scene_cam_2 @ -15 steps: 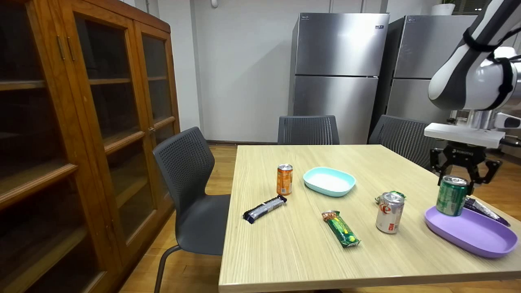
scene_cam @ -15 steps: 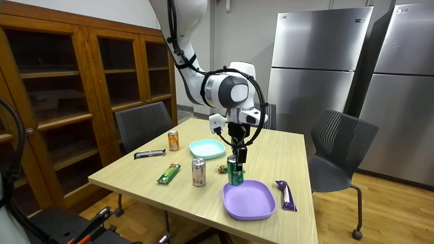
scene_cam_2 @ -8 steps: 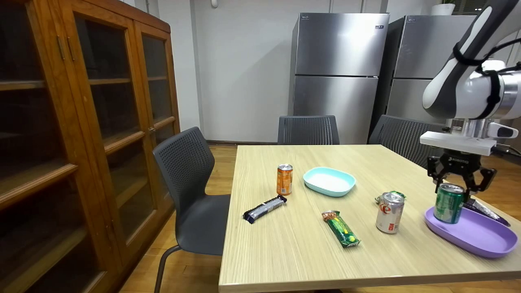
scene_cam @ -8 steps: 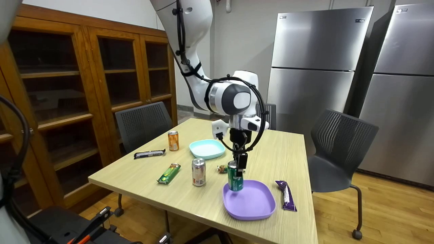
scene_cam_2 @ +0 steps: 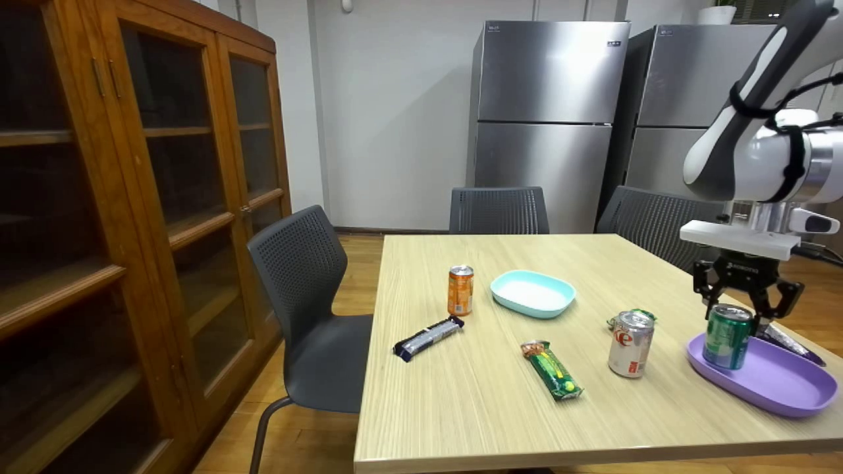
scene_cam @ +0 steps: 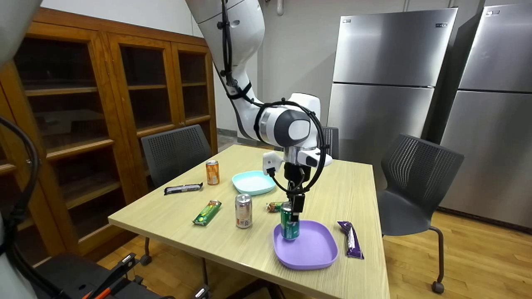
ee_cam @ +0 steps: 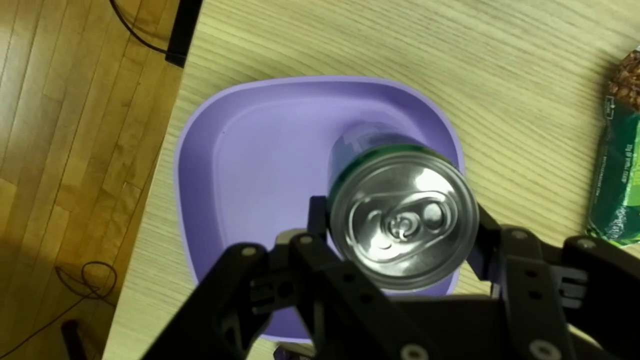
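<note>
From where I stand, the black two-jawed pincer (ee_cam: 398, 225) is grasping the green metal drink can (scene_cam_2: 727, 339), jaws pressed to opposite sides, the can upright between them. Right beneath the pincer lies the shallow lilac plastic plate (scene_cam_2: 790, 388), and the can is within its rim, over toward one edge; whether its base touches the bottom, I can't tell. As I judge it, getting the can to the plate is done, or very nearly, while the letting go is not yet done. The rest sits on the pale wood-grain worktop (scene_cam_2: 461, 408): near the pincer, a dark purple wrapped bar (scene_cam: 352, 241), a silver-white metal can (scene_cam_2: 631, 345) and a green-and-brown wrapped snack (ee_cam: 622, 162); farther from it, a slim green wrapped bar (scene_cam_2: 552, 370); well apart from it, a turquoise plastic plate (scene_cam_2: 532, 294), an orange metal can (scene_cam_2: 460, 291) and a black-and-silver wrapped bar (scene_cam_2: 428, 338). As for writing, a red "e" shows on the silver-white can, what looks like the tail of a word. White lettering on the pincer looks like ROBOTIQ, though blurred; the green can's markings and the snack's small print I can't make out.
</note>
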`<action>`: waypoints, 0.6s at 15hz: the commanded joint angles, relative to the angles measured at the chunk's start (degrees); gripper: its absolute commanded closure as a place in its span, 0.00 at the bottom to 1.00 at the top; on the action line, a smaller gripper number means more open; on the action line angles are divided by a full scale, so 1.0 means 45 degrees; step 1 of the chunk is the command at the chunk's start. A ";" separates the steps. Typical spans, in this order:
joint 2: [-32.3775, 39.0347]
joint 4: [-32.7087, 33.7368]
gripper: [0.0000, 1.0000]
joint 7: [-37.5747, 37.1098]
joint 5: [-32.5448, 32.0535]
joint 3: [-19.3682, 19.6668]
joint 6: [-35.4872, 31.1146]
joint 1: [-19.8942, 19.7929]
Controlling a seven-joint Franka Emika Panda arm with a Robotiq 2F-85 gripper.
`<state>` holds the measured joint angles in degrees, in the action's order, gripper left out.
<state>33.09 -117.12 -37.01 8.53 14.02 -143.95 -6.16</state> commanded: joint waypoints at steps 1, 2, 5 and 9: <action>-0.0008 0.0394 0.61 0.0174 0.0148 0.0004 0.0955 -0.0088; -0.0044 0.0383 0.12 0.0162 0.0077 0.0035 0.1124 -0.0039; -0.0319 0.0282 0.01 0.0177 0.0032 0.0047 0.1417 0.0013; -0.0964 -0.0115 0.00 0.0022 -0.0153 0.0161 0.1219 0.0237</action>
<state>32.50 -116.15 -36.87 8.64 14.13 -140.23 -6.05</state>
